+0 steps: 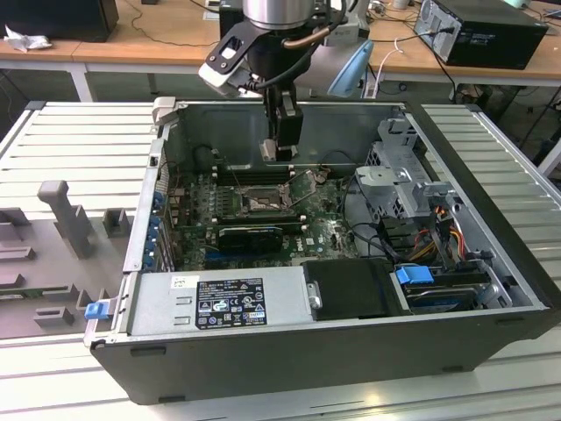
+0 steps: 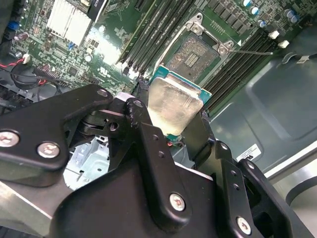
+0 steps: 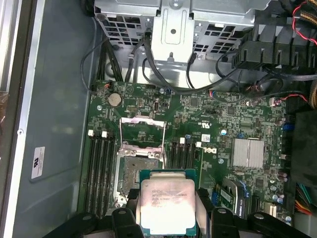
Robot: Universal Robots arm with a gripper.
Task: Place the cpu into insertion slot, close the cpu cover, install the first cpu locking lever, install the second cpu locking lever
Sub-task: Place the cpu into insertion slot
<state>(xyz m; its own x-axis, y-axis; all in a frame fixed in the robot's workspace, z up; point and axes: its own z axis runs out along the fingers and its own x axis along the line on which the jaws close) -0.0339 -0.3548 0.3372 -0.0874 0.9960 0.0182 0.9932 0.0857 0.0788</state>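
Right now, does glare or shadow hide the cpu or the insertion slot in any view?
In the second wrist view glare washes the cpu face, but the insertion slot is evenly lit. In the first wrist view the cpu is lit, with a hot spot low on its face. In the exterior view the computer case is fairly evenly lit inside and the insertion slot is plain to see.

I see the open computer case (image 1: 307,351) mid-frame in the exterior view, its grey power supply (image 1: 219,303) along the lower edge and a metal drive cage (image 1: 399,171) toward the exterior view's right. A grey fixture (image 1: 66,215) stands on the slatted table (image 1: 88,132) at the exterior view's left.
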